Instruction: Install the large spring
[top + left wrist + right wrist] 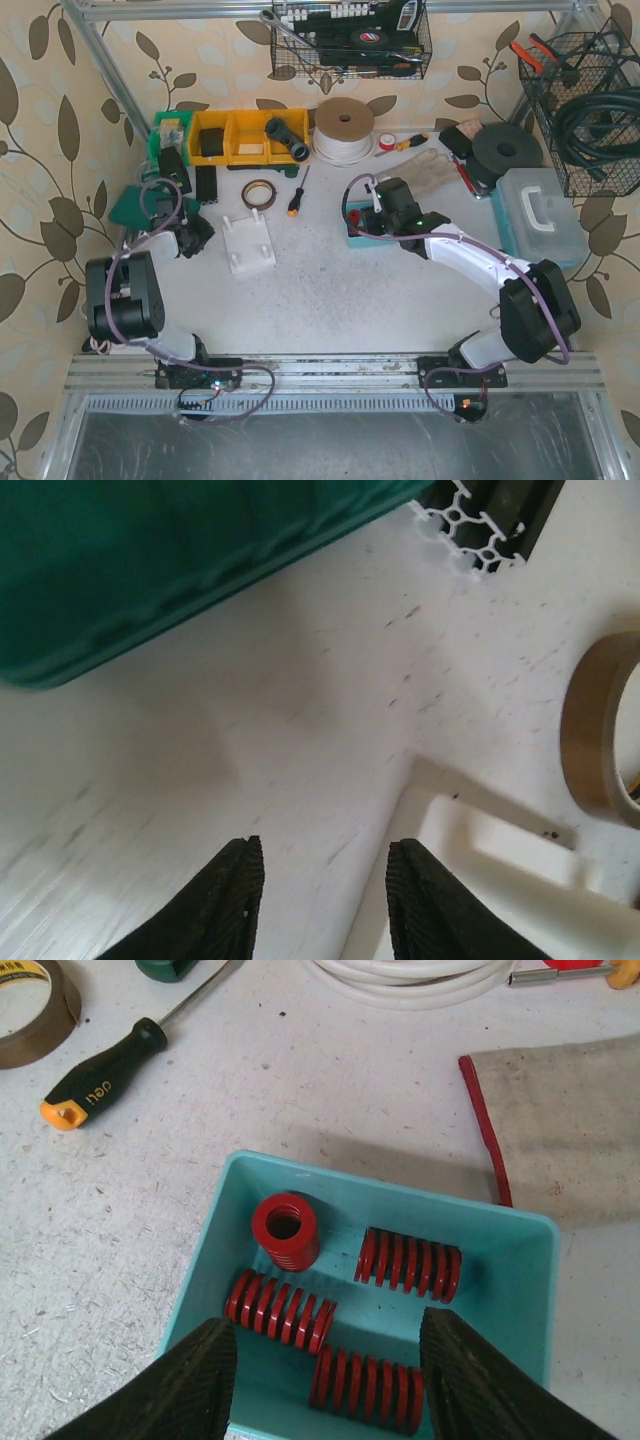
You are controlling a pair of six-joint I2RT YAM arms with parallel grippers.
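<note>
Right claw point(328, 1325): released, fingers spread above the teal tray point(520, 1250). The tray contains four red springs point(408, 1265), three lying and one upright. Left claw point(325, 855): closing, empty, over the worktop point(300, 700) beside the white fixture point(500, 880).

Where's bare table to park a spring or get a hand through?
Free: the wide strip between the white fixture, the teal tray and the front rail. Crowded: back row, yellow bins through cable coil to gloves.
</note>
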